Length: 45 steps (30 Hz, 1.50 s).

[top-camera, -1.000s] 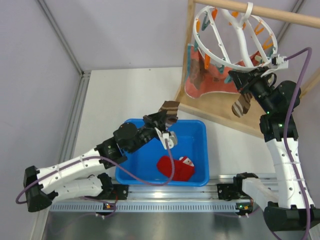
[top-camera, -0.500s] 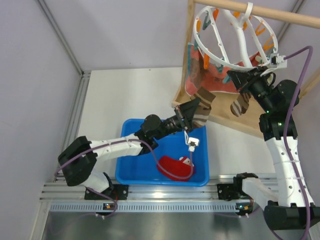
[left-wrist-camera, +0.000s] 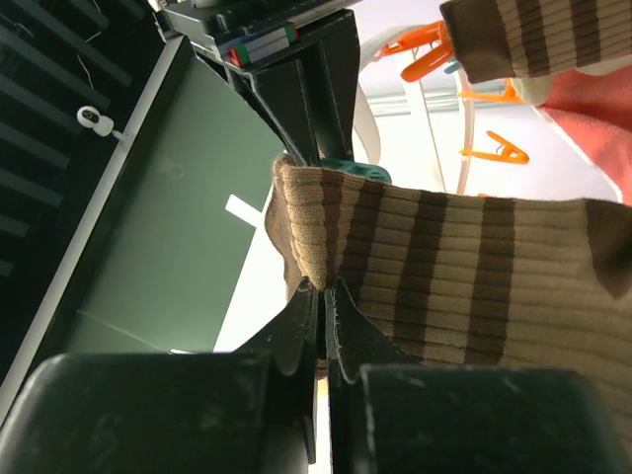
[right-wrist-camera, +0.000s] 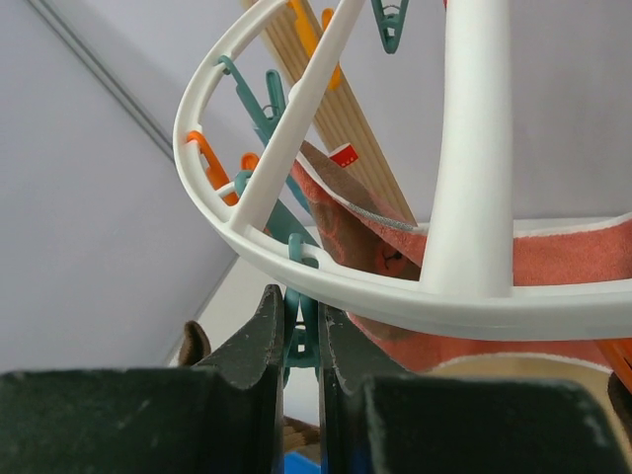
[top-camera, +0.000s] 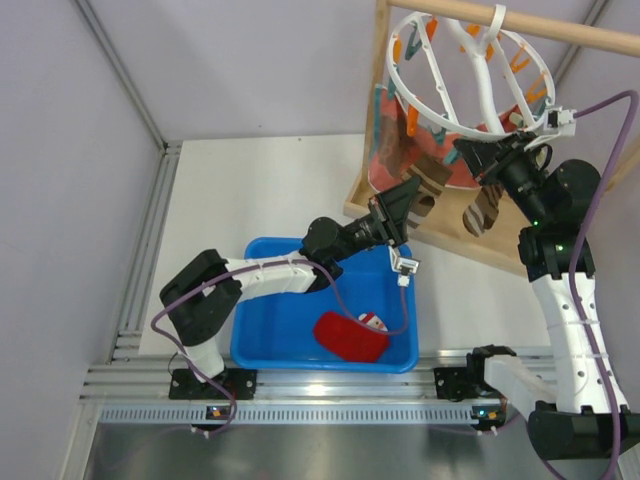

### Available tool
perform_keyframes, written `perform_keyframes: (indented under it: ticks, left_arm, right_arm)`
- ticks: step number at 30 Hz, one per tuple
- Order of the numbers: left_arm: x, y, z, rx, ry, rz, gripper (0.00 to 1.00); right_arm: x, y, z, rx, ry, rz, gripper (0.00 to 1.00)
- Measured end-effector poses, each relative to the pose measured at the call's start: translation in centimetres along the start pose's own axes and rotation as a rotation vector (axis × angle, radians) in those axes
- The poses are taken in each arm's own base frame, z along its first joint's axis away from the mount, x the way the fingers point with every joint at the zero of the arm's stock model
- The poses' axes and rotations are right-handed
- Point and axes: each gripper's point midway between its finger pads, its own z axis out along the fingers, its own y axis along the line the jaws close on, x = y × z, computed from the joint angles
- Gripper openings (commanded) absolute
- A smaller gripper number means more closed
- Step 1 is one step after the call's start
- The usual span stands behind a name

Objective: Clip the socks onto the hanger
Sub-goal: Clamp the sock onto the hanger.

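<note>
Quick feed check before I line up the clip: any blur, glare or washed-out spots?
Top external: even light, sharp, no glare on the hanger. Left wrist: the striped sock is crisp, the bright background behind it is washed out, and the left gripper is dark and soft. Right wrist: the hanger and the teal clothespin are clear, the right gripper near-black.
</note>
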Motion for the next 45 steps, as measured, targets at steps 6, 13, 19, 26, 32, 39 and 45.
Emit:
perform_keyframes:
  ticks: [6,13,19,26,32,39,45]
  left_arm:
    - [0.6,0.2,-0.3,-0.016,0.015,0.012,0.0]
    - [0.6,-0.4,-0.4,-0.016,0.019,0.014,0.0]
    - [0.8,-1.0,-0.6,-0.005,0.022,0.014,0.0]
    - [0.9,-1.4,-0.7,0.002,0.023,0.003,0.0]
    - [0.3,-2.7,-0.7,0.02,0.004,-0.013,0.0]
    - [0.1,-3.9,-0.4,0.035,0.0,-0.025,0.0]
    - [0.5,-3.0,0.2,0.009,0.006,-0.017,0.0]
  right_arm:
    - [-0.1,0.3,0.1,-0.009,-0.002,0.038,0.0]
    - [-0.1,0.6,0.1,-0.015,0.0,0.076,0.0]
    - [0.0,0.6,0.2,-0.013,0.002,0.122,0.0]
    - [0.1,0.7,0.4,-0.02,0.01,0.168,0.0]
    - [0.0,1.0,0.4,-0.03,0.012,0.187,0.0]
    - [0.1,1.0,0.4,-0.034,0.014,0.188,0.0]
    - [0.1,1.1,0.4,-0.036,0.015,0.184,0.0]
